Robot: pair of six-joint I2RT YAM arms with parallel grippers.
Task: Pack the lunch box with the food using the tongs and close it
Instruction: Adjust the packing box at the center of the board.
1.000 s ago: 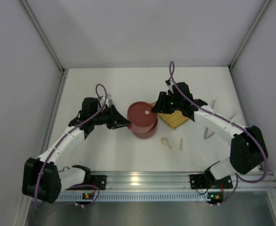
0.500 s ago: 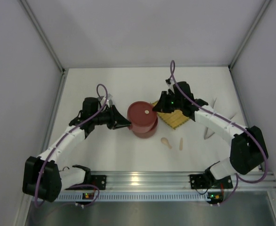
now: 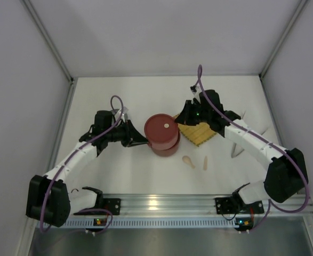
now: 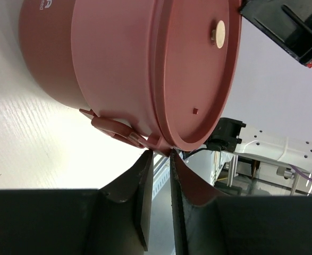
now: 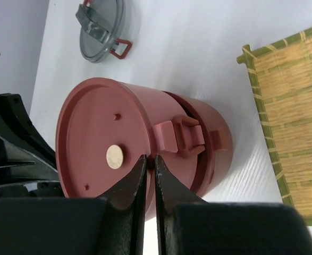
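Note:
The lunch box (image 3: 161, 136) stands stacked at the table's middle, with its maroon lid (image 5: 105, 151) and pale centre dot on top. My left gripper (image 4: 161, 153) is at its left side, jaws narrowly closed on a small maroon clasp tab (image 4: 160, 143) under the lid's rim. My right gripper (image 5: 150, 158) comes in from the upper right, shut, with its tips at the lid's rim beside a clasp (image 5: 179, 135); I cannot tell whether they pinch the rim. The tongs (image 3: 235, 152) lie at the right, partly under the right arm. The food is out of view.
A yellow woven mat (image 3: 200, 133) lies just right of the lunch box. A beige spoon (image 3: 188, 160) and stick (image 3: 205, 163) lie in front of it. A grey round lid with a maroon clasp (image 5: 100, 21) rests beyond the lunch box in the right wrist view.
The right gripper's jaws have closed at the lid's rim and its arm has risen slightly. The left jaws have narrowed a little on the tab. The lunch box stays put.

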